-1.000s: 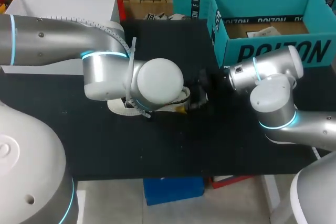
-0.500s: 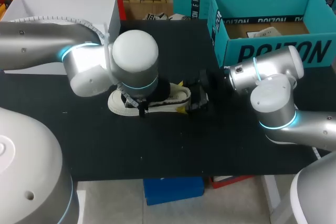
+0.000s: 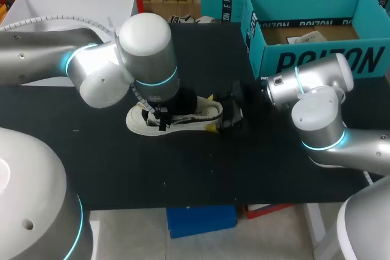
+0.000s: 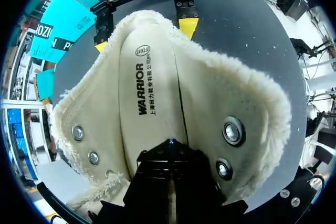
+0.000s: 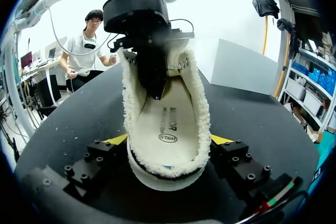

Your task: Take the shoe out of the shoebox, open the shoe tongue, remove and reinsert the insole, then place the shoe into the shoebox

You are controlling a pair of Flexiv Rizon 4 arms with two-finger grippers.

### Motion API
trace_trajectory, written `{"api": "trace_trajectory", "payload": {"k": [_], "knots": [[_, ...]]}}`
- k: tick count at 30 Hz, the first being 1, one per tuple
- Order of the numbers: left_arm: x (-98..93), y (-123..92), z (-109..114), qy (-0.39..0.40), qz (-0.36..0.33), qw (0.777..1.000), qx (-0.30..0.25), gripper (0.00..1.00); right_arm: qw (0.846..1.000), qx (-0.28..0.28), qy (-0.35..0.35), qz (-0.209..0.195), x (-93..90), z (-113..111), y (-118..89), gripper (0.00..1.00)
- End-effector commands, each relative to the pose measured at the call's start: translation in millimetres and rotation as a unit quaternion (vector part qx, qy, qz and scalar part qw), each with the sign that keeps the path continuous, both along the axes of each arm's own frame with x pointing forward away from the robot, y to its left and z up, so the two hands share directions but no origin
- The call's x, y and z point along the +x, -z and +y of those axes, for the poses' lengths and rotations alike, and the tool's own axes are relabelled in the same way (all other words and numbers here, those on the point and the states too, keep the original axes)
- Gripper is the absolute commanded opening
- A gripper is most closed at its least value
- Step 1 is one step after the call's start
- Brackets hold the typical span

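Note:
A cream fleece-lined shoe (image 3: 183,117) lies on the black table, its heel toward my right arm. My right gripper (image 3: 224,117) is open around the heel end, with a yellow-tipped finger pressed to each side of the shoe (image 5: 194,108). The printed insole (image 5: 165,124) lies flat inside. My left gripper (image 4: 170,145) is shut and points down into the shoe's mouth, its tip at the insole (image 4: 152,93) near the tongue end. Seen from the right wrist, the left gripper (image 5: 156,95) hangs inside the opening. The eyelet flaps (image 4: 231,132) are spread wide.
The teal shoebox (image 3: 317,59) stands open at the back right, with paper inside. A white box (image 3: 73,10) sits at the back left. My left arm's wrist housing (image 3: 146,53) hangs over the shoe's toe end.
My left arm's wrist has swung back and to the left, uncovering the shoe's middle. Its gripper has stayed in the shoe. The right arm and the shoe have not moved.

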State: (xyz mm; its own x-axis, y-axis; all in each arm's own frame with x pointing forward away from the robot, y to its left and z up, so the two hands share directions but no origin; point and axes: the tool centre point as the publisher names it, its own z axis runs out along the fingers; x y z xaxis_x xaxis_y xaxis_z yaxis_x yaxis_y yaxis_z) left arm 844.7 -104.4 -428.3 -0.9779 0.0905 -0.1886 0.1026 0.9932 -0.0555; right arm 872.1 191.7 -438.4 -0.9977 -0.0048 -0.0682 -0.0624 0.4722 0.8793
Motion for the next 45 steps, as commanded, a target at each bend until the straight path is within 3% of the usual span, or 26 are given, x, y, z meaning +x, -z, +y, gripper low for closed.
{"api": "trace_trajectory", "payload": {"k": [1,14,45], "knots": [[-8.9,10,-6,-0.001,-0.008,1.000,0.005,0.00,1.000,0.000,0.000,0.001,2.5,-1,2,0.00],[-13.5,-25,-4,-0.014,-0.026,0.999,-0.020,0.00,1.000,0.000,0.000,0.001,2.5,-1,2,0.00],[-6.0,-41,4,-0.023,-0.010,0.998,-0.064,0.00,1.000,0.000,0.000,0.001,2.5,-1,2,0.00]]}}
